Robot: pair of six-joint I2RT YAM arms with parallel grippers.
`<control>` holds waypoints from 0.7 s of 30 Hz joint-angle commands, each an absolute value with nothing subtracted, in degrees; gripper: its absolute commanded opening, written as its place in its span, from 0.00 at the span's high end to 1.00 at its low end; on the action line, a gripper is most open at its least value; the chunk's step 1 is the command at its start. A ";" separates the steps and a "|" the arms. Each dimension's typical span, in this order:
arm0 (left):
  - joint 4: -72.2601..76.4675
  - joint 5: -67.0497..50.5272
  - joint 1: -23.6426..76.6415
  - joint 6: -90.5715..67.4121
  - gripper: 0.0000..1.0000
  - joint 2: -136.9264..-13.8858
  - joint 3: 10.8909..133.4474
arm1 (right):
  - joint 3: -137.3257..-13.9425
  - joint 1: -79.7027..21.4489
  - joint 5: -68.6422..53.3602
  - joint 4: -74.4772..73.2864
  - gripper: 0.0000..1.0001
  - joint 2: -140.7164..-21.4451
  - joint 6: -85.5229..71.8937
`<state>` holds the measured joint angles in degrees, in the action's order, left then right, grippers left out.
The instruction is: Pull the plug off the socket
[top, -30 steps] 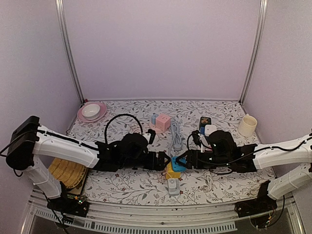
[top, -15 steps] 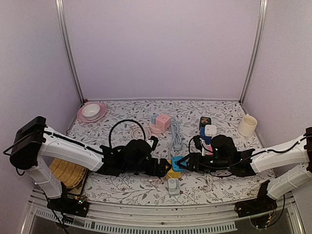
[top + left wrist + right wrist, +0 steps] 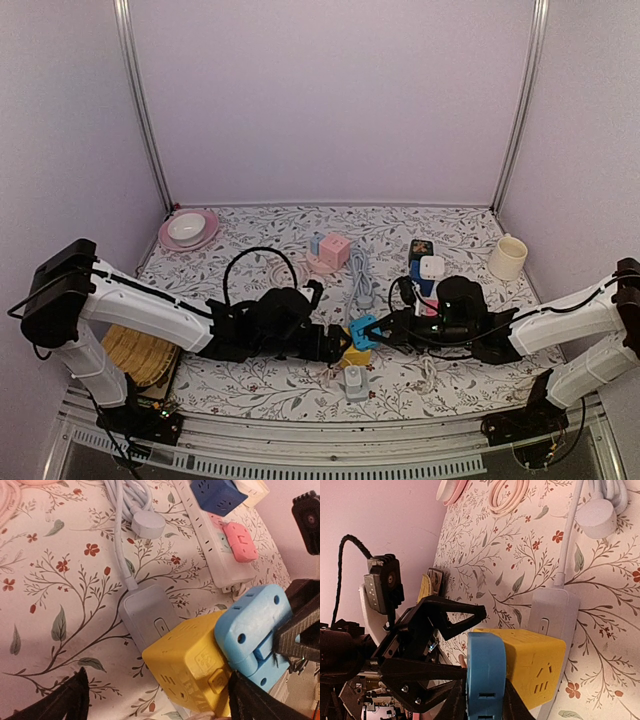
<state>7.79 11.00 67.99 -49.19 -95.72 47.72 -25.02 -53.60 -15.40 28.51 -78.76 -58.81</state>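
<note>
While R end effector [image 3: 485,698] grips blue plug [image 3: 486,670], L end effector [image 3: 160,695] splayed round socket [image 3: 187,667], prongs hidden

No text, number or brand can be read in any view. The only marks that look like lettering stand on the yellow cube socket [image 3: 190,665], which sits near the middle of the surface's near edge. In the left wrist view one of its faces bears a small raised square emblem, close to where the blue plug [image 3: 255,625] meets it. A short row of raised marks lies lower on the same face. Both are the colour of the plastic and too blurred to make out. The top view is too coarse to show any print on the things along the far edge.
</note>
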 commanded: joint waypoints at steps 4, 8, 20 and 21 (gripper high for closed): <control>6.21 11.43 68.96 -49.83 0.03 -97.74 45.99 | -23.89 -53.98 -20.77 36.78 0.91 -78.41 -61.82; 6.07 11.51 68.99 -50.02 0.03 -97.79 45.62 | -22.62 -54.04 -23.69 42.38 0.96 -78.29 -64.90; 6.06 11.43 69.24 -50.36 0.03 -98.91 46.05 | -20.45 -53.99 -25.14 49.80 0.97 -73.48 -71.22; 6.06 11.45 69.26 -50.37 0.03 -98.97 46.10 | -20.31 -54.01 -25.21 50.39 0.97 -73.33 -71.48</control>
